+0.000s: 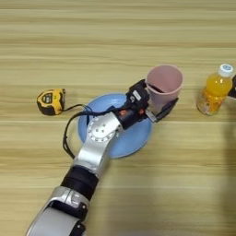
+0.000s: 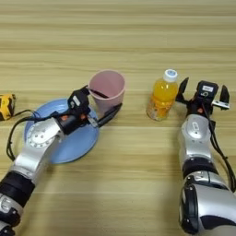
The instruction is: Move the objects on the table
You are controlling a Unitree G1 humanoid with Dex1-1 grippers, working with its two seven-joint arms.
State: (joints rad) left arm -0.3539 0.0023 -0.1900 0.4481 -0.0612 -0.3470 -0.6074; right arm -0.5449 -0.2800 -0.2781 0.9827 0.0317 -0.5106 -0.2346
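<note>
The pink cup (image 1: 165, 83) stands upright just past the right rim of the round blue plate (image 1: 138, 138). My left gripper (image 1: 160, 99) reaches across the plate and is shut on the cup's near wall, one finger inside the rim and the other finger (image 1: 167, 109) outside. Whether the cup rests on the table or hangs just above it, I cannot tell. The orange juice bottle (image 2: 162, 94) with its white cap stands upright to the cup's right. My right gripper (image 2: 203, 91) sits just right of the bottle, open and holding nothing.
A yellow-and-black tape measure (image 1: 50, 101) lies left of the plate, its black loop trailing toward the plate's rim. The light wooden table (image 1: 118, 37) stretches away beyond the objects.
</note>
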